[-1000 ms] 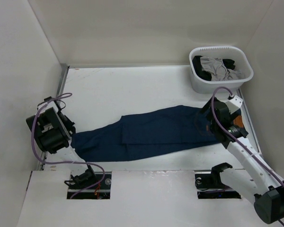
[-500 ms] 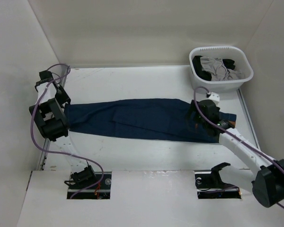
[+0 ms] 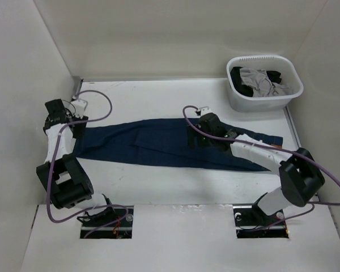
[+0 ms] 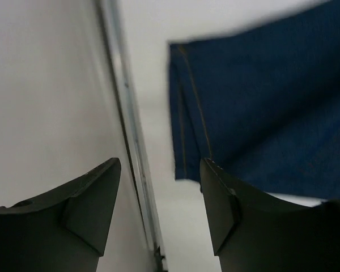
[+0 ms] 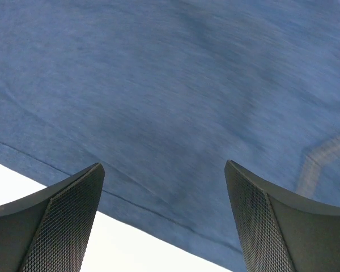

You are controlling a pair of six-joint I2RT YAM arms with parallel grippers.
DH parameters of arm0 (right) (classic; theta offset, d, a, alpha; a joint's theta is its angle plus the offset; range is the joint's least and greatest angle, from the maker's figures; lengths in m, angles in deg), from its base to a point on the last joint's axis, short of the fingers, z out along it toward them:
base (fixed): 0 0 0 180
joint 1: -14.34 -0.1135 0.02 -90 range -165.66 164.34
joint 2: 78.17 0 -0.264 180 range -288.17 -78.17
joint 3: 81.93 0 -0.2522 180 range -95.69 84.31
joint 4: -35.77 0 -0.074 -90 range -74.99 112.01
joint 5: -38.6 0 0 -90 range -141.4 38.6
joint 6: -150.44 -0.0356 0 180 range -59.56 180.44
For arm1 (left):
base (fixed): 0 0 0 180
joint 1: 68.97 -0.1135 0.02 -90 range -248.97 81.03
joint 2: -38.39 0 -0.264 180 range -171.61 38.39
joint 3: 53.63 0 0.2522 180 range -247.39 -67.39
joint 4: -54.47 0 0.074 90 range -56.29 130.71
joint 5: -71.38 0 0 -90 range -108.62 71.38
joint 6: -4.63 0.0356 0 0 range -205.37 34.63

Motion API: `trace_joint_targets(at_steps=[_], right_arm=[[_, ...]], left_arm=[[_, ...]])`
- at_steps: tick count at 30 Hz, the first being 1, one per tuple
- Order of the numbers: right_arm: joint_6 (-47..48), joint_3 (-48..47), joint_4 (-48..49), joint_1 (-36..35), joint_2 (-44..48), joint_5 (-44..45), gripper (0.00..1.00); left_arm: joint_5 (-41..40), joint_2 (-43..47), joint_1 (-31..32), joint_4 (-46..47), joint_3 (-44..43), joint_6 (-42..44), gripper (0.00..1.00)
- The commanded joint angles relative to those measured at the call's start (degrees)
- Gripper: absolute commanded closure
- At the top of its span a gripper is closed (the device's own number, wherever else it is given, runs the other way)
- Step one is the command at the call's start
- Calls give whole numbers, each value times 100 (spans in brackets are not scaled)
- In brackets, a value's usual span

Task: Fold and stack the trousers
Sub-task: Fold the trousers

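Observation:
The dark navy trousers (image 3: 170, 144) lie flat and stretched out across the table, leg hems at the left and waist at the right. My left gripper (image 3: 71, 126) hovers at the hem end, beside the left wall. In the left wrist view it (image 4: 160, 164) is open and empty, with the hem (image 4: 187, 113) just ahead of the fingers. My right gripper (image 3: 201, 136) is over the middle of the trousers. In the right wrist view it (image 5: 164, 167) is open and empty above the denim (image 5: 175, 85), near its front edge.
A white basket (image 3: 232, 96) holding grey and black garments stands at the back right. The left wall and a metal rail (image 4: 130, 130) run close beside the left gripper. Bare white table (image 3: 158, 99) lies behind and in front of the trousers.
The trousers were pulled straight towards the back left, then let go. The left gripper moved up to the left wall. The right gripper moved left from the waist end to the middle.

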State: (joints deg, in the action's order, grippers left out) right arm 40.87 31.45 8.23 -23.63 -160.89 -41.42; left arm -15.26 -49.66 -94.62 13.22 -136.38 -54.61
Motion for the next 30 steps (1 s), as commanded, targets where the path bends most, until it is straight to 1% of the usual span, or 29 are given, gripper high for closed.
trace_joint_targets(at_steps=[1,4,8,12,15,18,19,21,23,25,27,30], right_arm=[[915,-923,-368,-518,-820,-208,11],[1305,-1164,-564,-811,-1192,-119,12],[1728,-1402,-696,-1110,-1676,-5,13],[1799,-1630,-862,-1164,-2107,408,18],[1852,-1649,-890,-1181,-2240,522,20],[1826,-1666,-846,-1181,-2345,601,25],[1799,-1683,-828,-1181,-2372,637,28],[1755,-1701,-776,-1164,-2407,655,34],[1781,-1693,-723,-1146,-2451,655,39],[1825,-1692,-723,-1146,-2495,663,40],[1852,-1666,-714,-1146,-2521,690,43],[1852,-1613,-687,-1137,-2521,882,51]], left_arm=[[551,392,-93,-352,1417,2927,44],[578,359,-164,-293,1546,3084,43],[543,139,-156,-380,1406,3085,43],[465,60,-41,-310,1441,3129,43],[333,-45,99,-126,1441,3006,43],[219,-89,266,59,1502,2918,46],[183,-89,310,120,1529,2892,48],[122,-116,389,199,1573,2839,58],[43,-160,459,208,1599,2812,72],[-71,-195,486,235,1608,2795,88],[-185,-204,486,366,1582,2769,95],[-291,-134,434,630,1494,2733,98]])
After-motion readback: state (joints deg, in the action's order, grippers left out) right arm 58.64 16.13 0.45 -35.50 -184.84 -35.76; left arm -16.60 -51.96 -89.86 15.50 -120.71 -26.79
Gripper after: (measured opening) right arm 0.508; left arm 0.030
